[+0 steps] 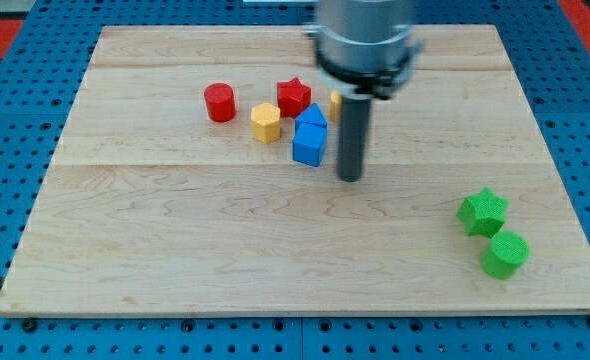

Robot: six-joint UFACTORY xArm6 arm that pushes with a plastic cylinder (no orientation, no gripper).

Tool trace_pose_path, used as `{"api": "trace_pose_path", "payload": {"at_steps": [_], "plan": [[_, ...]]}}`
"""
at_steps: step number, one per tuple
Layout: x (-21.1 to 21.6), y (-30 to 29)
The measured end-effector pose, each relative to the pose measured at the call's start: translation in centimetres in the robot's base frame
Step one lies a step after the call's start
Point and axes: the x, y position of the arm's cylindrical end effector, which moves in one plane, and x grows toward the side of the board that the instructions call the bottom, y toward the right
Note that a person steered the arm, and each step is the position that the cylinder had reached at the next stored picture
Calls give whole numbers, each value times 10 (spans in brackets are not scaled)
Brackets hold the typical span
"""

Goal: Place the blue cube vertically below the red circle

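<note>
Wooden board: bare rod tool, my tip just right of blue cube.

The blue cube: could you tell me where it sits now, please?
The blue cube sits above the board's centre, just right of the yellow block and left of my tip.

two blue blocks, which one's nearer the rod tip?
The blue cube, just left of my tip. The other blue block touches it from the view's top.
</note>
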Motion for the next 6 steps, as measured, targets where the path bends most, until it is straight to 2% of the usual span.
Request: {"api": "trace_pose_path", "payload": {"at_steps": [1, 2, 3, 4, 5, 6], "plan": [[-34, -7], [-50, -67], [-23, -82], [-18, -95], [-20, -160], [-20, -147]]}}
